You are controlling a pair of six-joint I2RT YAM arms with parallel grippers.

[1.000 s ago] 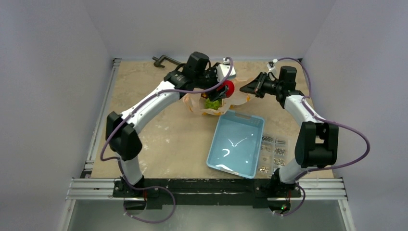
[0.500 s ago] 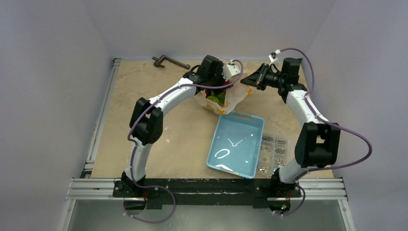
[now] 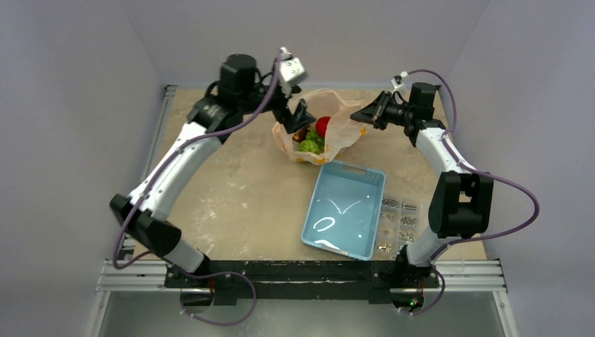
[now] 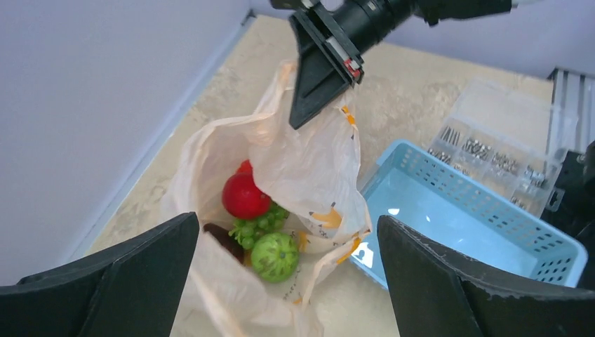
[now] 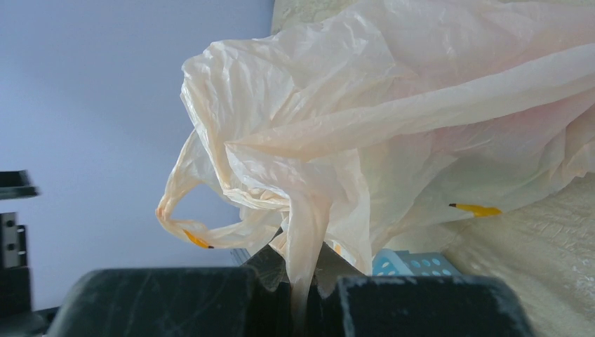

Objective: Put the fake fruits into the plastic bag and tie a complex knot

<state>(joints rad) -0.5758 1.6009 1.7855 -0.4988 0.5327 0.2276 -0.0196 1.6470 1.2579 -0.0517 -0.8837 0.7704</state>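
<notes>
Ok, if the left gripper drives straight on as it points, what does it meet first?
The left gripper, jaws open, likely meets the plastic bag's raised side, by the right gripper; depth is unclear.

A second ago the left gripper (image 3: 298, 117) carried a round red plastic fruit (image 4: 245, 196). It has since spread its fingers wide and lifted back off the thin, translucent pale-orange plastic bag (image 4: 309, 165). The fruit now lies inside, against the green grape bunch (image 4: 257, 226). The white left arm (image 3: 175, 161) has swung out leftward, uncovering the bag's mouth.
</notes>
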